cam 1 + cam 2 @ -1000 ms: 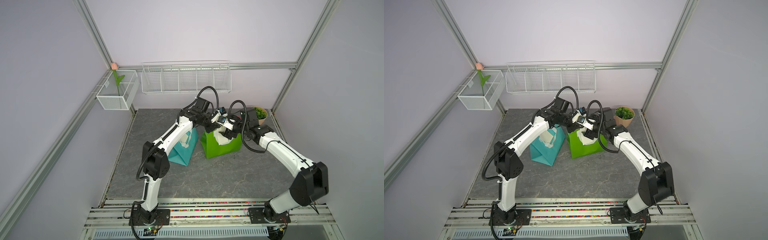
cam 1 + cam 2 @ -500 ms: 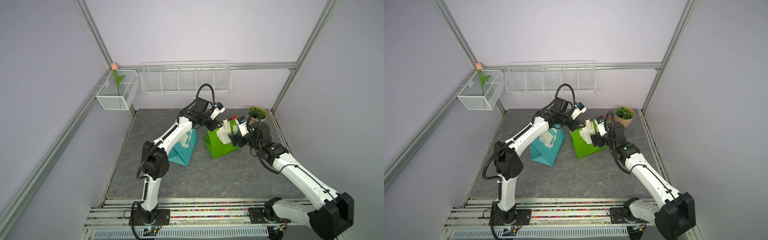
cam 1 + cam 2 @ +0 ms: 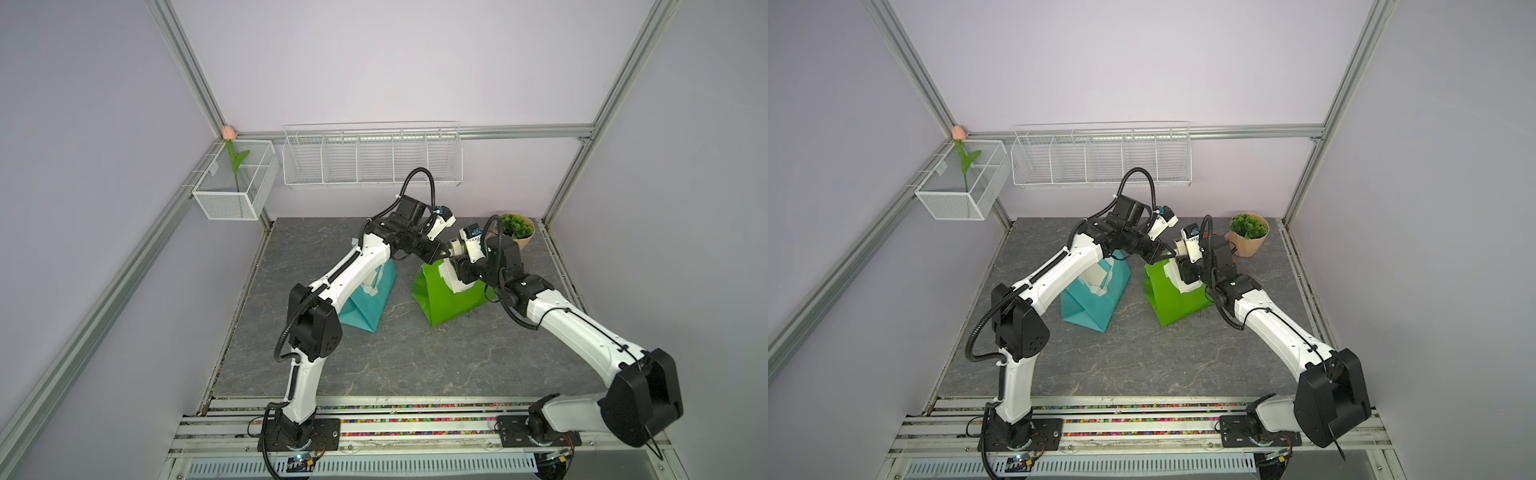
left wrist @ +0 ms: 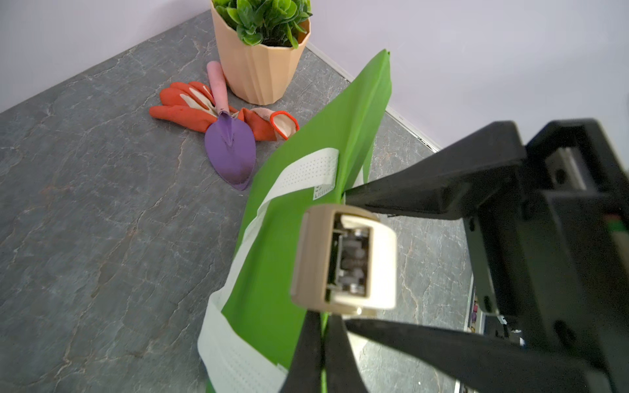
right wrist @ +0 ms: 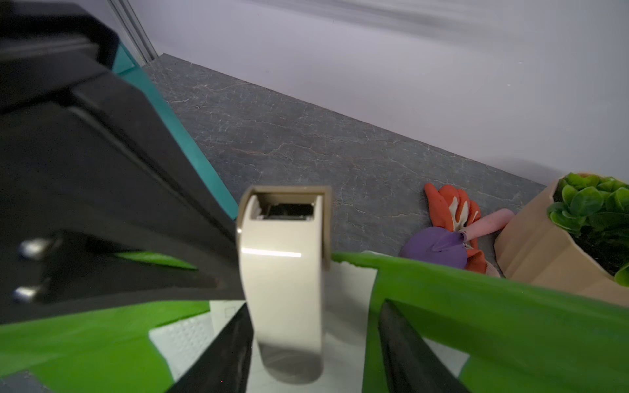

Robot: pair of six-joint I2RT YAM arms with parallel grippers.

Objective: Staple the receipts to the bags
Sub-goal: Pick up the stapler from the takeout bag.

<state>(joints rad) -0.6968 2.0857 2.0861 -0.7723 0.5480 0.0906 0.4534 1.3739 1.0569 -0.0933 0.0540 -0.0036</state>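
Observation:
The bright green bag point(image 3: 444, 303) stands right of the teal bag point(image 3: 370, 311) in both top views. My left gripper point(image 4: 321, 326) is shut on the green bag's point(image 4: 272, 289) top edge, beside its white handle point(image 4: 238, 357). A beige stapler point(image 5: 282, 289) sits at that edge, over a pale receipt point(image 5: 350, 282). My right gripper point(image 5: 315, 304) straddles the stapler. One finger is against its side, and a gap shows at the other finger point(image 5: 401, 340), so the jaws are open. Pale paper point(image 3: 371, 286) lies on the teal bag's side.
A peach plant pot point(image 4: 258, 68) stands at the back right, with orange gloves point(image 4: 183, 109) and a purple trowel point(image 4: 231, 149) beside it. A wire shelf point(image 3: 370, 166) and a mesh box point(image 3: 232, 187) hang on the walls. The two arms come close together above the green bag.
My right arm has swung its elbow out and down to the front right, and its gripper has drawn back from the left one. The left gripper stays on the bag edge.

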